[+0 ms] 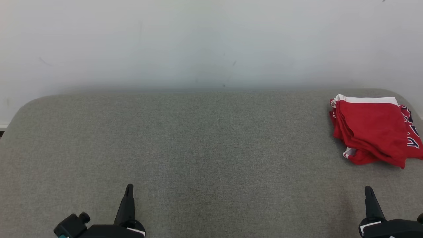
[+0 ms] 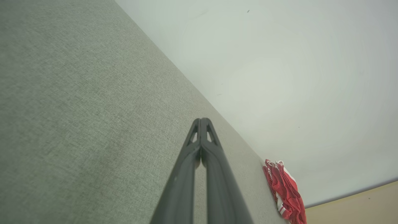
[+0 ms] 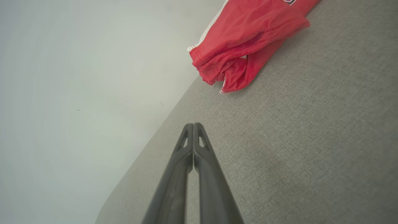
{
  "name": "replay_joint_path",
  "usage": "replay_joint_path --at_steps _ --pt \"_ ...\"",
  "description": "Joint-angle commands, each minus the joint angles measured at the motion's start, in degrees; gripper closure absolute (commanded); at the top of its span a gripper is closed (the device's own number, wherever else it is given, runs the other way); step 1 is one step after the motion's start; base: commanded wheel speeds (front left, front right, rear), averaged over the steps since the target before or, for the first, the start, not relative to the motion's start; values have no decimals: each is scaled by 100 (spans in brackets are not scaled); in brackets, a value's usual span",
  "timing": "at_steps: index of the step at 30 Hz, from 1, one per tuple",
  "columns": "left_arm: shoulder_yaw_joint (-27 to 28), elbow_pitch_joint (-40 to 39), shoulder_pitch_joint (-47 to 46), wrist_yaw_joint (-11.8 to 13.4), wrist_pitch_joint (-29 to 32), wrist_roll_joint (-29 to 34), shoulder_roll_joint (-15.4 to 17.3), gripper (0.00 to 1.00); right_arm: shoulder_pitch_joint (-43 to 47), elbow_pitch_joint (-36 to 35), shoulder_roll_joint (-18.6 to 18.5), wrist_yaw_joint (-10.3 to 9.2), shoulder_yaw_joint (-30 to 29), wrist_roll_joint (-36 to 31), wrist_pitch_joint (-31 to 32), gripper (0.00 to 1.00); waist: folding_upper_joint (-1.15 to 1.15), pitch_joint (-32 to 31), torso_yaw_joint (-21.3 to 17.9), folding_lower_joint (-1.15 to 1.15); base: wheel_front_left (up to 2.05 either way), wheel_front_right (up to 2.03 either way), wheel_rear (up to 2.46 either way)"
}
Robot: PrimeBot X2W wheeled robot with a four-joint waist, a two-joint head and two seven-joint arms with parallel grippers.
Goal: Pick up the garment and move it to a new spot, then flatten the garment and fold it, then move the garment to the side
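Dark and slim, the left gripper [image 1: 129, 189] sits over the near left of the grey fabric-covered table [image 1: 211, 148], its two fingers pressed together on nothing. Across at the near right, the right gripper [image 1: 368, 191] is pressed tight the same way, also empty. Beyond it, well apart from both, the red garment [image 1: 371, 132] lies in a loosely folded bundle at the table's far right corner, with a white band along its far edge and lettering at its right side. Behind the table stands a pale wall [image 1: 211, 39].
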Motion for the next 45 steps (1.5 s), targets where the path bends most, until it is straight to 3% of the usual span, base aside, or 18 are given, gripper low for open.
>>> replay_joint_path --at_steps 1,45 --pt "-12 -25 -183 -1 14 -187 -9 100 -136 -45 -8 -4 -54 167 50 100 0 2 -3 0 0 0 0" --pt "-244 392 -895 1 345 -2707 -51 100 -646 221 -6 -9 -740 2603 1023 100 0 71 -135 0 0 0 0"
